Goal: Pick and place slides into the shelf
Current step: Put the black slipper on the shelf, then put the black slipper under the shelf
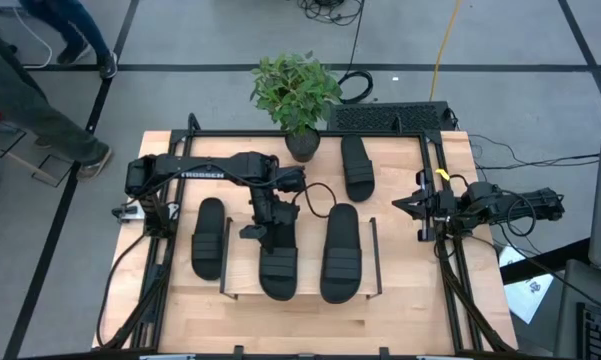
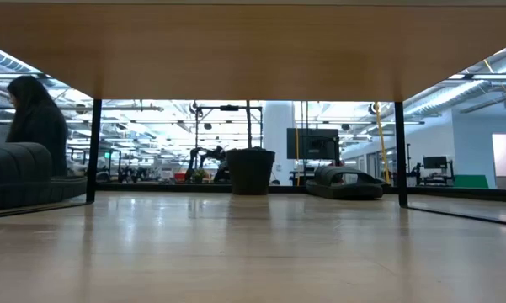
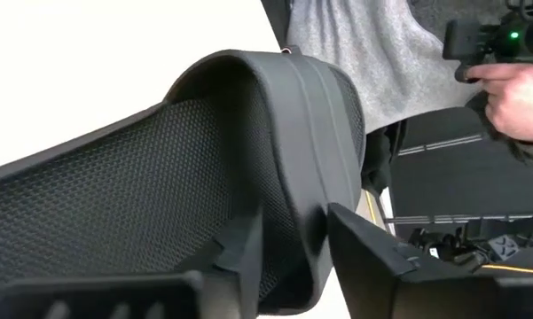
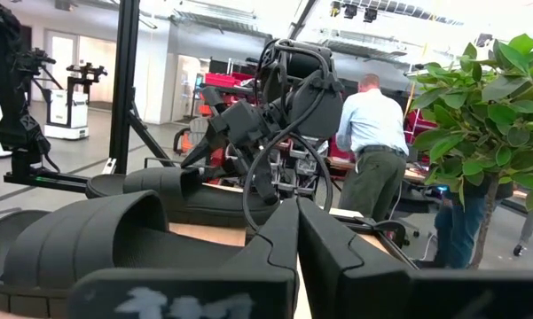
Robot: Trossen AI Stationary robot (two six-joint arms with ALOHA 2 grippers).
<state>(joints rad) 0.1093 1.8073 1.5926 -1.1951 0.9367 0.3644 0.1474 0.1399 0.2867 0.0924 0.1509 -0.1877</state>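
Four black slides show in the high view. One slide [image 1: 208, 238] lies on the table left of the shelf [image 1: 306, 286]. A second slide [image 1: 342, 253] lies on the shelf board. A third slide [image 1: 357, 167] lies on the table near the far edge. My left gripper [image 1: 263, 228] is partly open at the fourth slide [image 1: 278, 262], which lies over the shelf board. My right gripper [image 1: 400, 206] waits shut at the table's right side, touching nothing. The low view looks under the shelf board [image 2: 253, 50] and shows neither gripper. My left gripper [image 3: 306, 244] is at the side of the slide's ribbed strap [image 3: 324, 168], near where the strap meets the sole. One finger [image 3: 239, 252] is inside the strap's opening and the other finger [image 3: 372, 257] is outside. I cannot tell if the slide rests on the board or hangs just above it.
A potted plant [image 1: 298, 95] stands at the table's far edge, just beyond the shelf. Black wire end frames [image 1: 225, 255] close the shelf's left and right ends. A person's hand [image 3: 523, 93] shows beyond the table, and other people stand in the room [image 4: 368, 159].
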